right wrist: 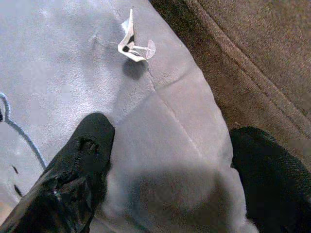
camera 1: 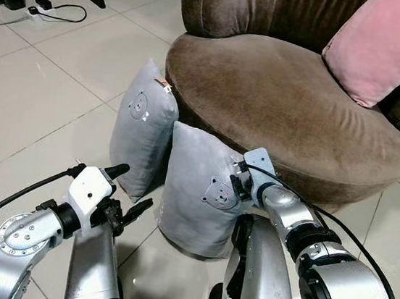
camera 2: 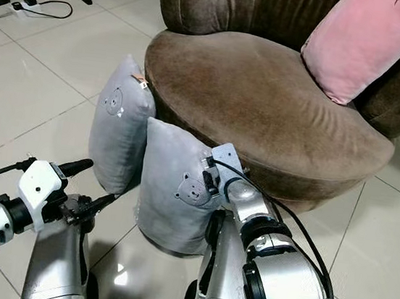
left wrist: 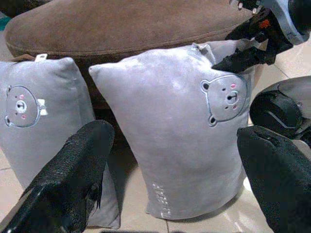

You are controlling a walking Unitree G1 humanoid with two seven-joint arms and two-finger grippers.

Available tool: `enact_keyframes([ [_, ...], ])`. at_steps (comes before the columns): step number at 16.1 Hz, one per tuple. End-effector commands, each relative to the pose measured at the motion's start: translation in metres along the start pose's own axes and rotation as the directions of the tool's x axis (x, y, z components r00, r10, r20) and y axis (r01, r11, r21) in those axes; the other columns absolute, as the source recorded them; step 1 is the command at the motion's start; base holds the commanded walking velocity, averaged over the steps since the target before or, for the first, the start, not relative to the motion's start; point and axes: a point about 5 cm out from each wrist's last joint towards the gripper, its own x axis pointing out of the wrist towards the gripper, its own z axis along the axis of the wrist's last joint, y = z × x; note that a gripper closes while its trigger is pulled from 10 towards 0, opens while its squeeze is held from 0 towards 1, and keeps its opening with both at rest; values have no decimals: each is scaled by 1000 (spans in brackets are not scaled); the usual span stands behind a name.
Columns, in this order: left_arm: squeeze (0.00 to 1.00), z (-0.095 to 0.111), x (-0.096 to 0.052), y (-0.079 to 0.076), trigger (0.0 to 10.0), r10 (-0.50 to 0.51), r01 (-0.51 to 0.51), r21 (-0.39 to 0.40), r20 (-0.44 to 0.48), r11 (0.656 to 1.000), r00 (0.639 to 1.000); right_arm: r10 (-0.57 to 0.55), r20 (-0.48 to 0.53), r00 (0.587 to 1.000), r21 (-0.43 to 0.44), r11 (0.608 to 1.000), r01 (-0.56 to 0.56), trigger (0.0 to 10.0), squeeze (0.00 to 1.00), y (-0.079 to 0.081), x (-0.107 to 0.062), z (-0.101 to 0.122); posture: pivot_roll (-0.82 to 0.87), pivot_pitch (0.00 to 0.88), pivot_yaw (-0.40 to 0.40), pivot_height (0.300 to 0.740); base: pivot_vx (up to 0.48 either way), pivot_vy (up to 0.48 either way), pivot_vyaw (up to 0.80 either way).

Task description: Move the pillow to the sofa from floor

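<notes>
Right wrist view, right gripper [right wrist: 165, 160] jaws apart astride pillow [right wrist: 160, 131] corner, left gripper [camera 1: 128, 190] jaws apart

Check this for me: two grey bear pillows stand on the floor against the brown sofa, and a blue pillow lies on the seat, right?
One detail is off. The pillow on the sofa seat is pink, not blue, as the left eye view shows. The two grey bear pillows do stand on the floor against the sofa.
</notes>
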Motion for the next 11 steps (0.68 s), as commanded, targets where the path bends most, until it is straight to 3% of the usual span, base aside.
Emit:
enact_keyframes([
  [1,0,3,1,-4,10000,-33,33,0,6,999,999,28,-38,999,20,999,-27,275,0,4,0,-10,43,157,-68,420,0,0,0],
  [5,0,0,0,-10,10000,-126,125,-32,-27,992,992,60,-39,997,-13,998,-61,0,0,3,0,-9,38,129,-66,420,0,0,0],
  [11,0,2,3,-8,10000,-139,138,-34,-24,990,990,93,-44,995,-29,995,-94,0,0,8,0,-10,38,108,-69,420,0,0,0],
])
